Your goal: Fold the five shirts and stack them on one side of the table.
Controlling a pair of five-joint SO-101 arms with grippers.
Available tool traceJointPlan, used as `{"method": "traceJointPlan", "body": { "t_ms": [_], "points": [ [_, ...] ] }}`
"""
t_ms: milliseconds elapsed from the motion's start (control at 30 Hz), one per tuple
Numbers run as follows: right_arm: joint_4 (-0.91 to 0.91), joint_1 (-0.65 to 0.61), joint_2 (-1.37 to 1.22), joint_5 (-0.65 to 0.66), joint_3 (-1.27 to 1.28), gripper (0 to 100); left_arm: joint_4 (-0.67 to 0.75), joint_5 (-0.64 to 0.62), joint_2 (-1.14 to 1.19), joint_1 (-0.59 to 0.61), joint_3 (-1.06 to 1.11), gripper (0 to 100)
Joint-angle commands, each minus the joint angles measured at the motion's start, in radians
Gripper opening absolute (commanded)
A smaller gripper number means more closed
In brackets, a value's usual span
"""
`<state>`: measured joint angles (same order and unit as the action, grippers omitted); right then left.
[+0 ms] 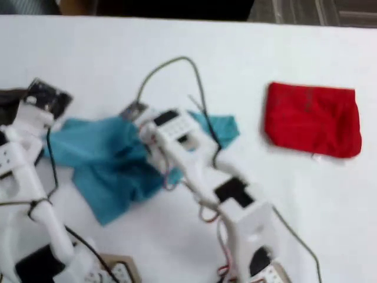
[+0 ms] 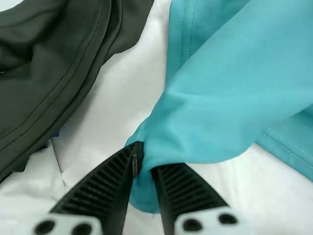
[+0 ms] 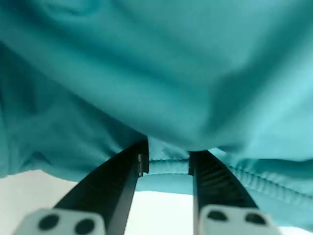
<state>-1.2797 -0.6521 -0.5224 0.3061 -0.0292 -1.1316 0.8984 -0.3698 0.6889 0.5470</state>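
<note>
A teal shirt [image 1: 112, 159] lies rumpled on the white table [image 1: 235, 47], left of centre. My left gripper [image 2: 144, 169] is shut on a corner of the teal shirt [image 2: 230, 93] at its left end, near the wrist head [image 1: 44, 100]. My right gripper [image 3: 168, 164] is shut on a hem of the teal shirt [image 3: 156, 73], at the shirt's upper middle, under the arm's white head [image 1: 171, 127]. A folded red shirt [image 1: 312, 118] lies at the right. A dark shirt [image 2: 54, 54] lies beside the teal one.
Grey cables [image 1: 177, 65] arc over the table behind the teal shirt. The two arm bases [image 1: 247, 236] stand along the near edge. Bare white table stretches across the back and between the teal and red shirts.
</note>
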Motion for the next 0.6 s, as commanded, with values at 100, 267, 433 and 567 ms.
{"method": "traceJointPlan", "body": {
  "t_ms": [100, 267, 433, 567],
  "points": [
    [-0.096, 0.200, -0.131, -0.005, -0.141, 2.0, -0.037, 0.000, -0.037, -0.018, -0.005, 3],
    [-0.156, 0.398, -0.176, 0.005, -0.334, 2.0, -0.038, 0.000, -0.035, -0.061, -0.001, 3],
    [-0.217, 0.496, -0.231, 0.051, -0.571, 2.0, -0.025, -0.048, -0.029, -0.189, 0.001, 3],
    [-0.278, 0.509, -0.277, 0.130, -0.756, 2.0, 0.075, -0.180, -0.026, -0.313, 0.008, 3]
  ]
}}
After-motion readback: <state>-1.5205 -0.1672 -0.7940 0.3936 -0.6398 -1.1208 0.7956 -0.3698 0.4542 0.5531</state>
